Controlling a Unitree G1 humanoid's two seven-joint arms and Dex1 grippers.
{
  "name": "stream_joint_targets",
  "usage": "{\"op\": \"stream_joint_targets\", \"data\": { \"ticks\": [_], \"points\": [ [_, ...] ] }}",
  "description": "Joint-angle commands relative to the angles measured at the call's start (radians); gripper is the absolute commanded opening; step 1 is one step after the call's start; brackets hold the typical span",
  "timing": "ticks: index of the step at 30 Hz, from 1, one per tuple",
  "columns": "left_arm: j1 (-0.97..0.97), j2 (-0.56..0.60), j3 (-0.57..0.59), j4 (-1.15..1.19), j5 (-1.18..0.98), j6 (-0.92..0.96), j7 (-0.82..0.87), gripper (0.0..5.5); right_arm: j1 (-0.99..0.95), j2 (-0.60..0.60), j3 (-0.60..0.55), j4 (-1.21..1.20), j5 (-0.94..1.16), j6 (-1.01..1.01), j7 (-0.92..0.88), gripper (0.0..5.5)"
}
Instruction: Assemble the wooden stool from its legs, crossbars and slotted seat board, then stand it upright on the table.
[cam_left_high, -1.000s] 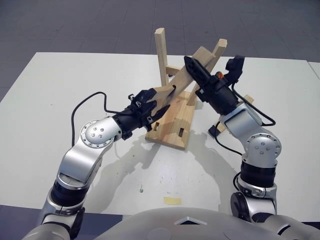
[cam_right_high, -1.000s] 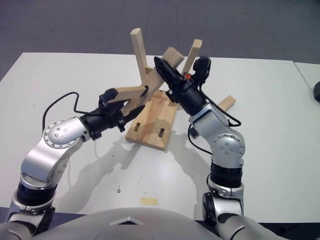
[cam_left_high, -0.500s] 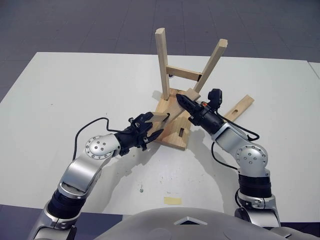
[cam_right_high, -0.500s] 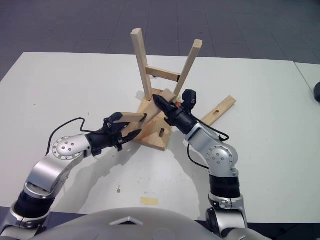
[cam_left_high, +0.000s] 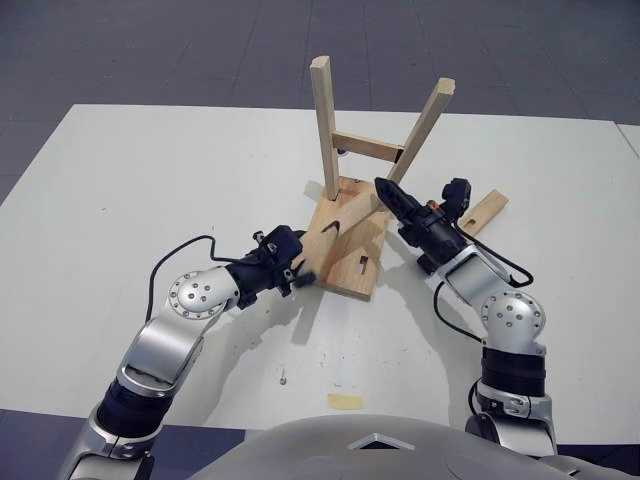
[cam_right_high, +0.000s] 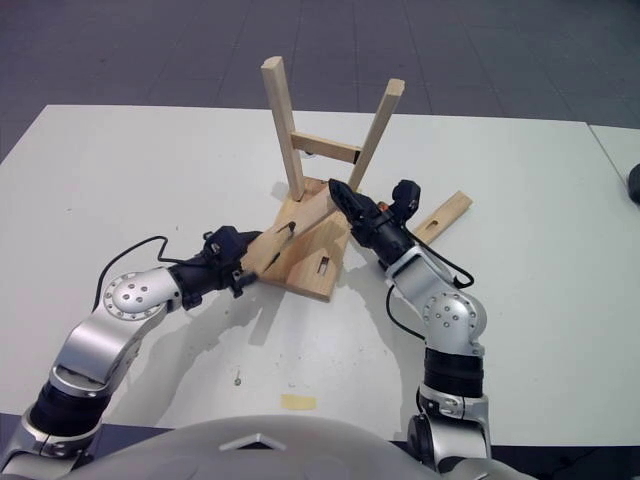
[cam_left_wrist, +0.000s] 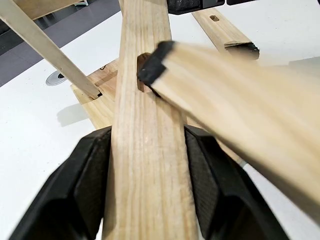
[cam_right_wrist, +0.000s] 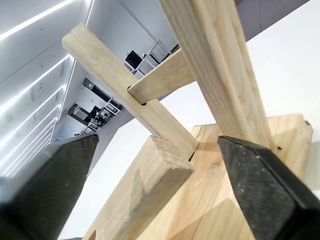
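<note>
The slotted seat board (cam_left_high: 352, 278) lies tilted on the white table. Two legs (cam_left_high: 324, 120) rise from its far end, joined by a crossbar (cam_left_high: 368, 148). A loose wooden leg (cam_left_high: 345, 222) slants low across the board. My left gripper (cam_left_high: 293, 268) is shut on its near end, with the fingers (cam_left_wrist: 82, 180) pressed to both sides of the leg (cam_left_wrist: 145, 165). A second wooden piece (cam_left_wrist: 235, 105) meets its slot. My right gripper (cam_left_high: 383, 190) stands open at the leg's far end, its fingers (cam_right_wrist: 45, 185) wide of the wood (cam_right_wrist: 160, 170).
Another slotted wooden piece (cam_left_high: 482, 213) lies flat on the table right of the board, behind my right arm. A strip of tape (cam_left_high: 345, 401) and a small screw (cam_left_high: 283, 378) lie near the front edge. The table's left half is bare.
The loose leg has come down from above the board to lie low across it. Both arms dropped with it. My left gripper has stayed closed on the leg's near end.
</note>
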Motion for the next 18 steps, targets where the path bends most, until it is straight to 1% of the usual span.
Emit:
{"op": "stream_joint_targets", "data": {
  "ticks": [1,3,7,11,12,16,17,18],
  "points": [
    [0.027,-0.019,0.058,0.06,-0.02,-0.018,0.013,2.06,-0.014,0.007,-0.034,0.0,-0.005,-0.023,-0.004,5.06],
    [0.038,-0.019,0.085,0.122,-0.011,-0.044,0.023,2.06,-0.012,0.003,-0.037,0.0,-0.019,-0.03,-0.002,5.37],
    [0.064,-0.045,0.169,0.207,-0.02,-0.067,0.066,2.06,-0.011,-0.001,-0.033,0.001,-0.042,-0.035,0.01,5.4],
    [0.071,-0.103,0.273,0.246,-0.029,0.008,0.179,2.06,-0.003,-0.007,-0.037,0.003,-0.056,-0.038,0.018,5.4],
    [0.072,-0.113,0.284,0.249,-0.031,0.024,0.193,2.06,-0.001,-0.008,-0.039,0.004,-0.059,-0.039,0.021,5.4],
    [0.064,-0.142,0.266,0.243,-0.028,0.061,0.21,2.06,0.0,-0.006,-0.041,-0.002,-0.067,-0.04,0.024,5.4],
    [0.061,-0.148,0.268,0.239,-0.034,0.073,0.213,2.35,-0.003,-0.006,-0.041,-0.002,-0.07,-0.04,0.024,5.4],
    [0.055,-0.153,0.277,0.237,-0.035,0.084,0.221,2.51,-0.007,-0.006,-0.043,-0.001,-0.07,-0.041,0.024,5.4]
  ]
}}
